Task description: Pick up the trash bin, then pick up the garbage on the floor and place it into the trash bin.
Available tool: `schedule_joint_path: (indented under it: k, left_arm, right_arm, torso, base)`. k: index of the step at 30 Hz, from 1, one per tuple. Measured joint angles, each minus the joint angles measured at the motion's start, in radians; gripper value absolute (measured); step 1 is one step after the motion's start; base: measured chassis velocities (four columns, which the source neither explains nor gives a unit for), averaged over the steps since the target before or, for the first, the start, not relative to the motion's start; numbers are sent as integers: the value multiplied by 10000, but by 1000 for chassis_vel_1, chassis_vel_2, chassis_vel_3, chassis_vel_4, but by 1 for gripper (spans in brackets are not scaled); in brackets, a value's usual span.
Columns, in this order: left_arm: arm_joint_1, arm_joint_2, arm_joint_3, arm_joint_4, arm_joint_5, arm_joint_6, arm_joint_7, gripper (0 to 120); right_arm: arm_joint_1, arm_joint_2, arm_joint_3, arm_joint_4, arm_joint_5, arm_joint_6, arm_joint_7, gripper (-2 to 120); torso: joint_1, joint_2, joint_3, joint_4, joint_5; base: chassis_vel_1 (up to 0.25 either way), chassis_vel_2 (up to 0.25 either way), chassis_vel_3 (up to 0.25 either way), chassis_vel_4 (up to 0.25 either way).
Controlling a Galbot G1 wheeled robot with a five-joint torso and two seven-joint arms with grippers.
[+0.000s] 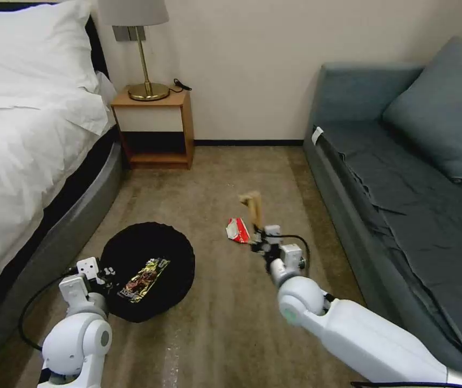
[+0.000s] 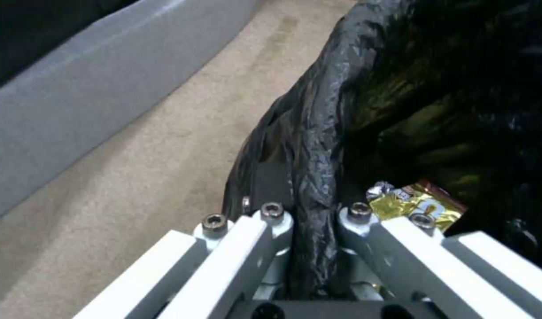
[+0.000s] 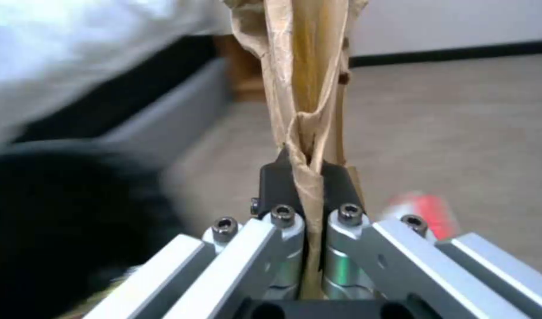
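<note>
Black crinkled bag lining on the round trash bin (image 1: 148, 269) is clamped at the rim by the left pincer (image 2: 311, 221).
Inside lies a glossy yellow-brown snack wrapper (image 1: 143, 279); the right pincer (image 3: 309, 190) pinches a crumpled piece of brown paper above beige short-pile carpet (image 1: 225, 318), near the crumpled red-and-white wrapper (image 1: 238, 230).

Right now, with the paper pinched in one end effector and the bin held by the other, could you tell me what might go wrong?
1. The right end effector pinches only a thin strip of the brown paper; it might tear or slip out before reaching the bin.
2. The left end effector clamps the trash bin by its bag-covered rim alone, so the bin could tilt or slide free.
3. The red-and-white wrapper lies just beside the right end effector and could be knocked away.
</note>
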State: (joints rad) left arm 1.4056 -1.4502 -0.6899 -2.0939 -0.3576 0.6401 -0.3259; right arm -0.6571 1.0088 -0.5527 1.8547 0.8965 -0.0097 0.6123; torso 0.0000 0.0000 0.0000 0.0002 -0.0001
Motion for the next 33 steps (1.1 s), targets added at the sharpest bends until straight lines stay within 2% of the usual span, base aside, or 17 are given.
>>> schedule_joint_path:
  k: [6, 11, 17, 20, 22, 26, 28, 31, 33]
  left_arm:
    - [-72, -90, 152, 9, 66, 7, 4, 4]
    - [-72, -129, 196, -2, 88, 29, 6, 4]
    - [-48, -155, 204, -75, 96, 42, 11, 4]
    - [-30, -177, 237, -99, 106, 48, 20, 4]
    - [-23, -177, 242, -98, 111, 48, 22, 4]
    - [-13, -141, 249, -104, 117, 49, 35, 4]
    - [-17, -134, 247, -110, 116, 50, 35, 4]
    - [-19, -120, 246, -115, 105, 54, 41, 4]
    - [-18, -119, 244, -115, 103, 54, 43, 4]
  right_arm:
    - [605, 1049, -1906, 437, 387, 7, 232, 0]
    - [862, 2091, -3281, -82, 402, -6, 452, 0]
    - [965, 2476, -3760, -696, 169, -203, 703, 1]
    - [998, 2446, -3570, -867, 70, -309, 749, 16]
    - [998, 2438, -3503, -898, 32, -319, 750, 19]
    - [943, 2440, -3246, -1015, -178, -331, 749, 38]
    - [923, 2445, -3168, -1046, -213, -345, 749, 41]
    - [887, 2448, -2974, -1083, -298, -389, 747, 56]
    - [877, 2406, -2829, -1058, -383, -393, 747, 59]
  torso:
    - [0, 1, 0, -1, -2]
    - [0, 1, -1, 0, -2]
    - [0, 0, 0, 0, -1]
    - [0, 0, 0, -2, -1]
    - [0, 1, 0, -2, -1]
    - [0, 1, 0, -1, 0]
    - [0, 1, -1, -2, 0]
    - [0, 0, 0, -1, 1]
    - [0, 0, -1, 0, 1]
  base:
    - [0, 0, 0, 0]
    - [0, 0, 0, 0]
    - [0, 0, 0, 0]
    - [0, 0, 0, 0]
    - [0, 0, 0, 0]
    - [0, 0, 0, 0]
    - [0, 0, 0, 0]
    - [0, 0, 0, 0]
    - [0, 0, 0, 0]
